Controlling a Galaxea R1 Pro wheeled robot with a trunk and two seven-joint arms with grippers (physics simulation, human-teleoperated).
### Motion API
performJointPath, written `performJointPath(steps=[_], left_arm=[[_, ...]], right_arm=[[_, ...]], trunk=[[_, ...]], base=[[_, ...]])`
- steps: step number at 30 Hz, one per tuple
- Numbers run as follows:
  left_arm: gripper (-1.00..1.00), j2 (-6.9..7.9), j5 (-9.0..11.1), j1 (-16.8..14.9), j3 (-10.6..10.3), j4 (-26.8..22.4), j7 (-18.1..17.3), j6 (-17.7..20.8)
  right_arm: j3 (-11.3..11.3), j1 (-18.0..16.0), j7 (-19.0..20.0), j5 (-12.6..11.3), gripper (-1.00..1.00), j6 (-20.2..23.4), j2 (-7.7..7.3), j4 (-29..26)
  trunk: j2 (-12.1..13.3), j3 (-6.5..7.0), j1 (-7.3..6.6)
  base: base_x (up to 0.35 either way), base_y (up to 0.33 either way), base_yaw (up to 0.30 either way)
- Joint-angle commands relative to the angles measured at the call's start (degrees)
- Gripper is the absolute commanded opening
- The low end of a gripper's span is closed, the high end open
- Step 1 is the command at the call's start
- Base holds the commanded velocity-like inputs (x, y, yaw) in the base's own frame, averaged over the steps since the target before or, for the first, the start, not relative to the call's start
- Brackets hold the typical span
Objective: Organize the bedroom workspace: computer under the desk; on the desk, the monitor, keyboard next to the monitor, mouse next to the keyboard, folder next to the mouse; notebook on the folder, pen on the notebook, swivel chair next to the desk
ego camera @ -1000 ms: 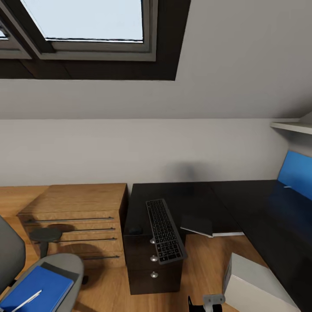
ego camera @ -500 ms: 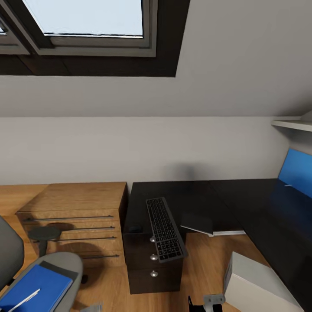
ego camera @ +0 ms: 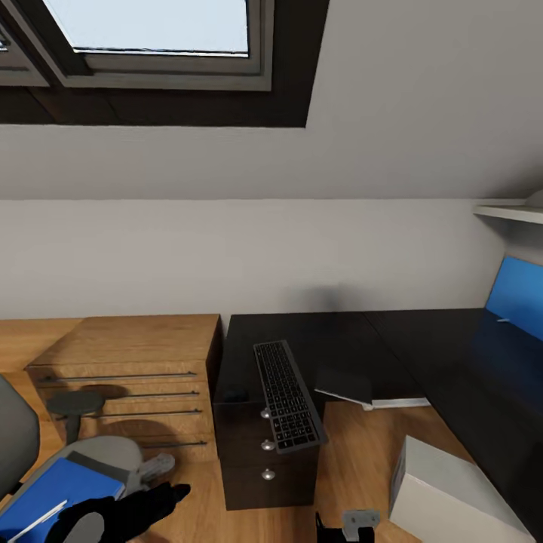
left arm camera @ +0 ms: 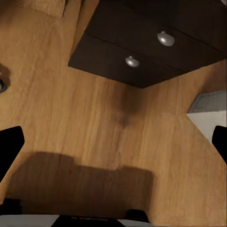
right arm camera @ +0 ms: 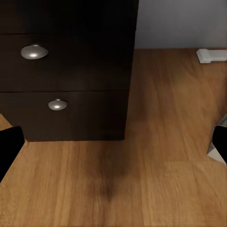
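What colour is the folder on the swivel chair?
Blue; the folder shows best in the head view.

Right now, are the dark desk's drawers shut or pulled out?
Shut. In the head view the drawer fronts sit flush below the keyboard, and the right wrist view shows them flush too.

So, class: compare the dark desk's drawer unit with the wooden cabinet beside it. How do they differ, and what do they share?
The drawer unit is very dark brown; the wooden cabinet is light oak. The drawer unit has round silver knobs; the wooden cabinet has long thin bar handles. A keyboard lies on top of the drawer unit and overhangs its front; the wooden cabinet's top holds nothing. Both stand on the wooden floor, side by side against the wall.
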Motion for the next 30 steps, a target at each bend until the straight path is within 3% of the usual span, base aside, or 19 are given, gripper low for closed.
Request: performJointPath(steps=[1,2,3,5,7,10,11,12,13,14,18,30], left_arm=[[1.00,0.08,1.3,0.0,2.6,-1.2,0.7,0.9],[1.00,0.13,1.8,0.0,6.3,-2.0,0.9,1.7],[1.00,0.17,2.0,0.0,8.6,-2.3,0.9,2.0],[1.00,0.17,2.1,0.0,12.0,-2.7,1.0,2.2],[1.00,0.13,2.0,0.0,13.6,-2.8,1.0,2.3],[1.00,-0.09,2.0,0.0,14.0,-2.9,1.0,2.3],[1.00,-0.07,2.0,0.0,14.0,-2.9,1.0,2.4],[1.00,-0.02,2.0,0.0,14.0,-2.9,1.0,2.4],[1.00,0.00,2.0,0.0,14.1,-2.9,1.0,2.4],[1.00,0.05,2.0,0.0,14.1,-2.9,1.1,2.5],[1.00,0.09,2.0,0.0,14.1,-2.9,1.1,2.5],[1.00,0.02,2.0,0.0,14.1,-2.9,1.1,2.4]], right_arm=[[0.4,0.0,-0.4,-0.3,1.00,-0.2,0.30,-0.3],[0.1,0.0,-0.4,-0.5,1.00,-0.1,0.55,-1.7],[-0.4,0.0,-0.4,-1.2,1.00,0.1,0.67,-3.4],[-1.3,0.0,-0.3,-6.5,1.00,2.2,0.83,-8.9],[-1.7,0.0,0.7,-12.8,1.00,5.3,0.88,-13.5],[-2.4,0.2,11.1,-27.4,1.00,12.0,0.12,-20.8],[-2.6,0.6,18.0,-35.6,1.00,15.9,-0.63,-24.3],[-2.6,0.7,22.1,-39.3,1.00,18.7,-0.98,-26.1],[-2.6,0.8,24.0,-40.7,1.00,20.4,-1.13,-27.1],[-2.7,0.9,28.1,-43.3,1.00,25.4,-1.62,-30.2],[-2.7,1.3,32.8,-46.2,1.00,35.0,-4.02,-38.4],[-2.8,1.8,35.9,-46.5,1.00,36.6,-6.89,-39.3]], trunk=[[-0.5,-0.26,0.23],[-0.9,-0.44,0.45],[-1.3,-0.62,0.67],[-2.1,-0.98,1.11],[-2.9,-1.34,1.55],[-4.1,-1.88,2.21],[-4.5,-2.06,2.43],[-4.9,-2.24,2.65],[-5.3,-2.42,2.87],[-5.7,-2.60,3.09],[-7.3,-3.31,3.97],[-11.7,-5.29,6.38]], base=[[0.000,0.000,0.000],[0.000,0.000,0.000],[0.000,0.000,0.000],[0.000,0.000,0.000],[0.000,0.000,0.000],[0.000,0.000,0.000],[0.000,0.000,0.000],[0.000,0.000,0.000],[0.000,0.000,0.000],[0.000,0.000,0.000],[0.000,0.000,0.000],[0.000,0.000,0.000]])
